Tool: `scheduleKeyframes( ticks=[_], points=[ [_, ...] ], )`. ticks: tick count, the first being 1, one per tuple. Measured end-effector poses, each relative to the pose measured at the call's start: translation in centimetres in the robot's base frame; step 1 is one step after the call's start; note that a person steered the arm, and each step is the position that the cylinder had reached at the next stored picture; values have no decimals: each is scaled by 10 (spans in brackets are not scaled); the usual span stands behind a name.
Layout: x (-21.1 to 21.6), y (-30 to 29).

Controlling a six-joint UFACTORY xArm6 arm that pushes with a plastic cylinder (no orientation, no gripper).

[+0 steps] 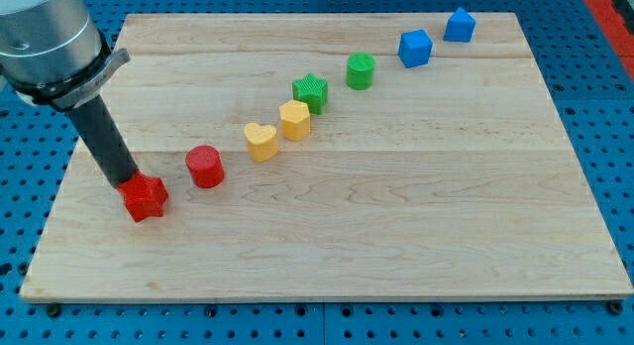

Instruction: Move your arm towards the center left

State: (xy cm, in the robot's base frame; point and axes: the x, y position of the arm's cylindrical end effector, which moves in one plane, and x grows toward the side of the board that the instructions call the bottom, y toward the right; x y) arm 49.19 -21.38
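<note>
My tip (pixel 127 180) is at the view's left, near mid height of the wooden board (pixel 396 236), touching the top left of a red star block (pixel 146 197). A red cylinder (pixel 206 167) lies just right of it. From there a diagonal line of blocks climbs to the view's upper right: a yellow heart (pixel 261 142), a yellow hexagon block (pixel 295 119), a green star (pixel 311 91), a green cylinder (pixel 361 70), a blue cube (pixel 415 48) and a blue house-shaped block (pixel 459 25).
The arm's grey body (pixel 45 33) hangs over the board's top left corner. The board lies on a blue perforated table (pixel 594 107).
</note>
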Motion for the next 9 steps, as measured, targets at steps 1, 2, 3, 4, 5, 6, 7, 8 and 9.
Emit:
scheduleKeyframes(
  ticks=[1, 2, 3, 4, 5, 6, 7, 8, 9],
  points=[
    [14, 0],
    [22, -6],
    [23, -38],
    [32, -86],
    [47, -91],
    [86, -90],
    [79, -91],
    [33, -88],
    [-22, -69]
  ],
)
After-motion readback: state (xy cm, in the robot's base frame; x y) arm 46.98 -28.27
